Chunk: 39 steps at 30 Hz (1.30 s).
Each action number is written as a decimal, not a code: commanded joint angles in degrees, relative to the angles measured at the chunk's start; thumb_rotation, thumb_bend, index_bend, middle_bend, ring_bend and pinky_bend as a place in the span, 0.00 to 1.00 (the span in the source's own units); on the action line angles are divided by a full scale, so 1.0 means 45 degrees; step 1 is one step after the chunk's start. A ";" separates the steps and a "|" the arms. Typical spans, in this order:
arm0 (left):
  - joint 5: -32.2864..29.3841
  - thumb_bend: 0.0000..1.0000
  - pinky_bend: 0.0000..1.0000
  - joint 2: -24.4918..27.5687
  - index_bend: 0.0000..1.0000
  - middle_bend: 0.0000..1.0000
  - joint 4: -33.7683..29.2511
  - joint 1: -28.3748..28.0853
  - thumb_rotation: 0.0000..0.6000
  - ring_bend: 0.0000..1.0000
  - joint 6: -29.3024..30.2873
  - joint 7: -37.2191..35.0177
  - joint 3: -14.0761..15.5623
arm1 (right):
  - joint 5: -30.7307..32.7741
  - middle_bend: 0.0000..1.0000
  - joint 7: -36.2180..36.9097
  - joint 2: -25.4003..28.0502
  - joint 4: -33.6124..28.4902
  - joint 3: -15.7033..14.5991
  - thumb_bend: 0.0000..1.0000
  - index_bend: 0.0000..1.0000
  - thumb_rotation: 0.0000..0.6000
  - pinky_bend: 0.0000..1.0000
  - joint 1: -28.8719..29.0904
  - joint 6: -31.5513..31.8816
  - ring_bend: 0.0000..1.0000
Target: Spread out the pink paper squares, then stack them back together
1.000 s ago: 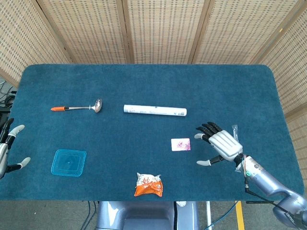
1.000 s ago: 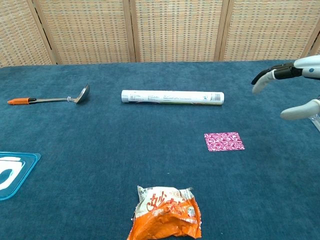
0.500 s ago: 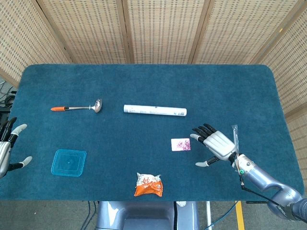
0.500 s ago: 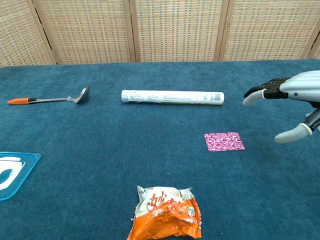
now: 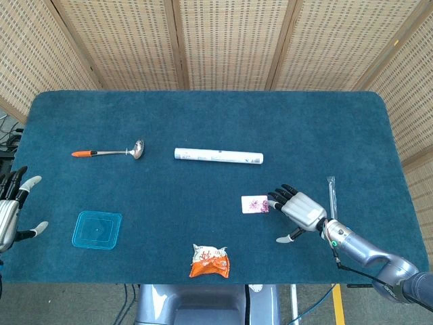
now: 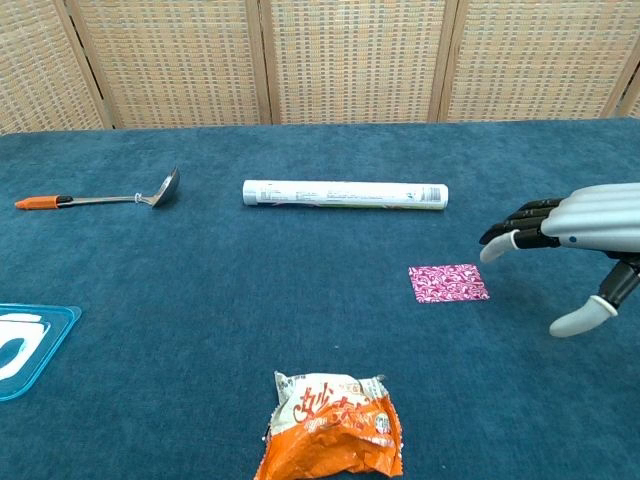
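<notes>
My right hand (image 5: 301, 211) hangs just beside the pink paper squares (image 5: 255, 204) — fingers spread, thumb apart, holding nothing. The squares lie flat on the blue table (image 5: 203, 122) as one neat stack, directly to the left of my fingertips (image 6: 498, 240), not yet touched. My left hand (image 5: 9, 206) hovers at the left table edge, released as well and well apart — so I judge the right hand makes the reach. The blue lid (image 5: 97, 230) near the left hand holds nothing visible.
</notes>
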 commanded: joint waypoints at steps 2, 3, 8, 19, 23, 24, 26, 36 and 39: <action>-0.0022 0.12 0.00 -0.0016 0.15 0.00 0.0033 -0.0006 0.99 0.00 -0.0009 -0.0024 0.0012 | -0.0030 0.06 -0.0009 -0.0149 0.0128 -0.0153 0.00 0.11 0.28 0.00 0.0149 -0.0150 0.00; -0.0021 0.12 0.00 -0.0018 0.15 0.00 0.0043 -0.0006 0.99 0.00 -0.0005 -0.0033 0.0015 | -0.0035 0.06 -0.0021 -0.0182 0.0157 -0.0182 0.00 0.11 0.28 0.00 0.0177 -0.0180 0.00; -0.0034 0.12 0.00 -0.0098 0.15 0.00 0.0186 0.0027 0.99 0.00 0.0064 -0.0156 0.0033 | 0.0050 0.06 -0.0157 -0.0532 0.0429 -0.0320 0.00 0.11 0.28 0.00 0.0344 -0.0359 0.00; -0.0068 0.12 0.00 -0.0155 0.15 0.00 0.0393 0.0109 0.99 0.00 0.0085 -0.0365 0.0137 | 0.0369 0.06 -0.0331 -0.0847 0.0585 -0.0439 0.00 0.11 0.29 0.00 0.0606 -0.0578 0.00; -0.0090 0.12 0.00 -0.0175 0.15 0.00 0.0474 0.0140 0.99 0.00 0.0094 -0.0447 0.0164 | 0.0500 0.06 -0.0424 -0.0942 0.0593 -0.0484 0.00 0.11 0.29 0.00 0.0744 -0.0780 0.00; -0.0098 0.12 0.00 -0.0180 0.15 0.00 0.0497 0.0146 0.99 0.00 0.0095 -0.0464 0.0168 | 0.0524 0.06 -0.0444 -0.0962 0.0592 -0.0494 0.00 0.11 0.29 0.00 0.0774 -0.0818 0.00; -0.0129 0.12 0.00 -0.0195 0.15 0.00 0.0548 0.0161 0.99 0.00 0.0099 -0.0512 0.0170 | 0.0567 0.06 -0.0491 -0.1017 0.0592 -0.0505 0.00 0.11 0.29 0.00 0.0843 -0.0874 0.00; -0.0206 0.12 0.00 -0.0275 0.15 0.00 0.0746 0.0176 0.99 0.00 0.0051 -0.0675 0.0187 | 0.0799 0.06 -0.0539 -0.1276 0.0724 -0.0474 0.00 0.11 0.29 0.00 0.1108 -0.1015 0.00; -0.0214 0.12 0.00 -0.0297 0.15 0.00 0.0789 0.0180 0.99 0.00 0.0043 -0.0702 0.0194 | 0.0819 0.06 -0.0556 -0.1319 0.0767 -0.0516 0.00 0.11 0.29 0.00 0.1163 -0.1061 0.00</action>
